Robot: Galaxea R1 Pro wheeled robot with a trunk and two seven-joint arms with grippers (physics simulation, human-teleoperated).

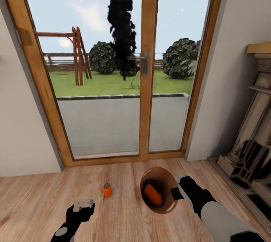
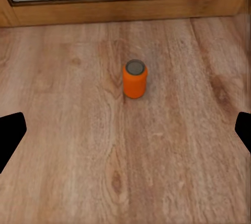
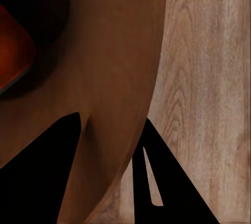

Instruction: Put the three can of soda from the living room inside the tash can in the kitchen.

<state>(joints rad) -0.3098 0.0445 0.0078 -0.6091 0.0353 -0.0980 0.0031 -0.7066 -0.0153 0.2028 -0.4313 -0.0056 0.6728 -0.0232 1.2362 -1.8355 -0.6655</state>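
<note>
An orange soda can [image 1: 107, 189] stands upright on the wood-plank floor [image 1: 34, 196], grey top up, with bare boards all around it. In the left wrist view the same can [image 2: 135, 78] sits ahead of the left hand [image 2: 125, 135], between the lines of its two dark fingertips [image 2: 10, 135], which stand wide apart and hold nothing. In the head view that left hand [image 1: 83, 205] hovers near the can, a little toward the robot.

Beside the can, toward the robot's right, is the trash can [image 1: 167, 185], tilted so its orange-brown inside faces the camera. A second orange can [image 1: 153, 193] lies inside it. The right hand [image 1: 180, 188] is at the bin's rim; the right wrist view shows its fingers [image 3: 52, 171] on either side of the bin wall [image 3: 115, 77], one inside and one outside, clamped on the rim.

The floor between the two cans is free, as is the strip up to the door sill. Ahead rise wood-framed glass doors [image 1: 149, 65] with a metal handle [image 1: 142, 61]; beyond them lie paving, grass, bushes and a wooden swing frame [image 1: 77, 57]. Pale walls flank the doors, and a stone fireplace [image 1: 252, 140] stands along the right side.
</note>
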